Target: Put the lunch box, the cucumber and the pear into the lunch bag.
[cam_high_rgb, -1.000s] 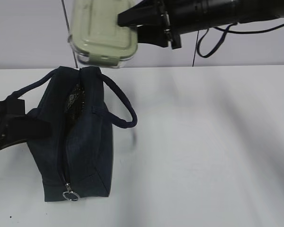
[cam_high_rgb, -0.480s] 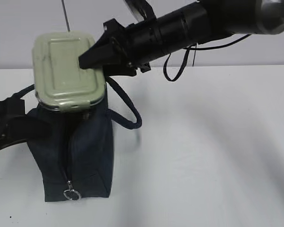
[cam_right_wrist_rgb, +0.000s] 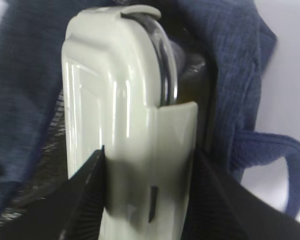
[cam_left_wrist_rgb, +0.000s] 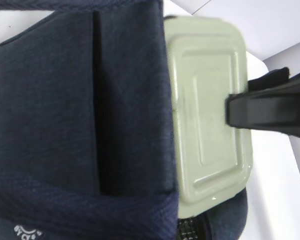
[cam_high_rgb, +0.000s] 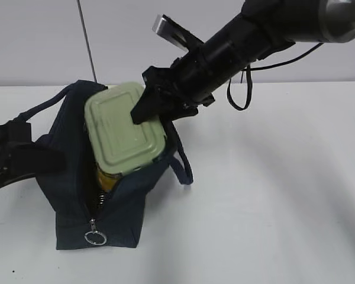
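Note:
The navy lunch bag lies on the white table with its top open. My right gripper is shut on the sage-green lunch box and holds it tilted, lower end inside the bag's mouth. In the right wrist view the gripper clamps the box between both fingers, with the bag around it. A yellow-orange patch, the pear, shows inside the bag under the box. The cucumber is hidden. My left gripper is shut at the bag's left side. The left wrist view shows the bag and the box.
The zipper's metal ring pull hangs at the bag's near end. One handle loop droops to the right of the bag. A thin dark rod stands behind the bag. The white table stretches to the right.
My right gripper has come down from above the bag and tilted the lunch box into the bag's open mouth. The bag's mouth has spread wider. The left gripper has stayed in place.

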